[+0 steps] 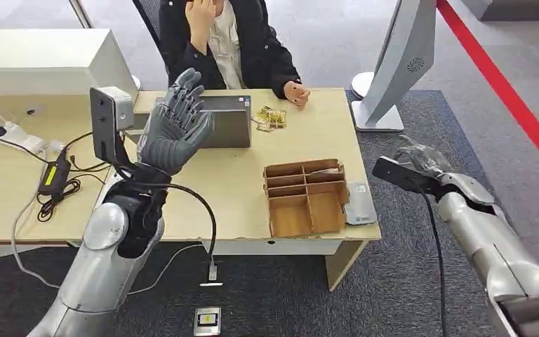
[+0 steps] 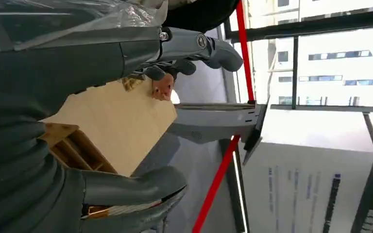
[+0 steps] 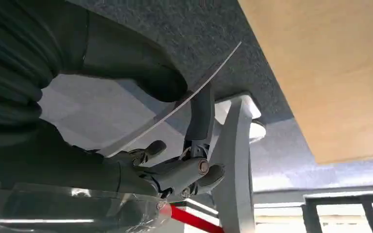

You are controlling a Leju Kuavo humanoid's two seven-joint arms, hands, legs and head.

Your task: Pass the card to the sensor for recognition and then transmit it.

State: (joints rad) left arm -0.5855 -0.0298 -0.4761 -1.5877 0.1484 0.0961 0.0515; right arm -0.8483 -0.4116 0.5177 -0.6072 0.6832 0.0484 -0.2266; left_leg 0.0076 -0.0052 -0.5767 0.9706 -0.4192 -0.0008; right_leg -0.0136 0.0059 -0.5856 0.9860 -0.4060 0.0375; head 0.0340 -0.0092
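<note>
My right hand (image 1: 421, 160) hangs over the carpet to the right of the desk, level with about the middle of its right edge. In the right wrist view my right hand (image 3: 126, 160) pinches a thin pale card (image 3: 201, 77), seen edge-on, between thumb and a finger. A flat grey reader-like device (image 1: 359, 203) lies at the desk's right front edge, beside a wooden divider box (image 1: 305, 196). My left hand (image 1: 175, 130) is raised above the desk with fingers spread and holds nothing. In the left wrist view my left hand (image 2: 77, 63) frames the wooden box (image 2: 73, 145).
A person (image 1: 231, 42) sits behind the desk, one hand (image 1: 296, 92) resting on it. A dark tablet-like device (image 1: 228, 121) and small wrapped items (image 1: 270, 117) lie before them. A white stand (image 1: 400, 63) rises at the right. Cables and a power strip (image 1: 14, 137) occupy the left.
</note>
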